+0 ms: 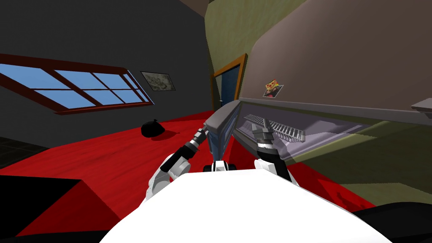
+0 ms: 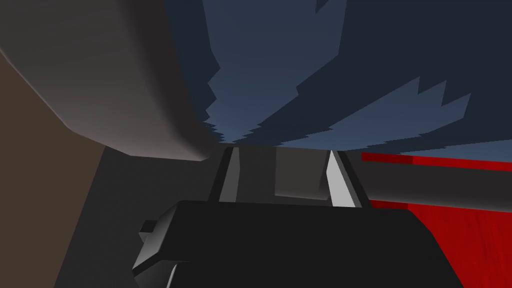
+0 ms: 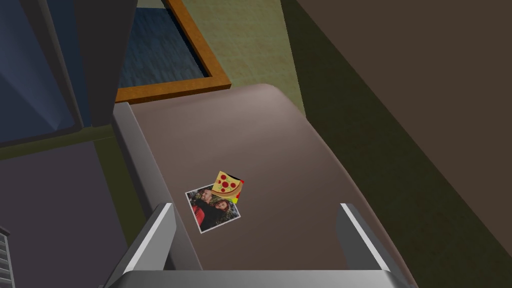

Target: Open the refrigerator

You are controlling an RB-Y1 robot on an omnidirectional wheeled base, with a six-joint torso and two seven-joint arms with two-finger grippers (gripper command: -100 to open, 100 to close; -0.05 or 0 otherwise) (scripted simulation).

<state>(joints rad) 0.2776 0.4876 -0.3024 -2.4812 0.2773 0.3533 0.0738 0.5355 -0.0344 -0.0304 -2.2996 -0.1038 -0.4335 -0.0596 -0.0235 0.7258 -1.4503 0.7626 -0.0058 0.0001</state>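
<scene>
1. Refrigerator (image 1: 337,55): brown-grey cabinet, set at the right front.
2. Door (image 1: 222,120): grey, swung partway out between the two arms; opening is judged begun, not finished.
3. Wire shelf (image 1: 278,126): exposed inside by that gap.
4. Left gripper (image 2: 283,165): fingers spread at the door's blue inner side, nothing held, so the door can be pushed wider.
5. Right gripper (image 3: 257,206): fingers spread, nothing held; judged parked clear of the swing.
6. Photo (image 3: 212,211) and pizza magnet (image 3: 227,184): stuck on the closed panel.
</scene>
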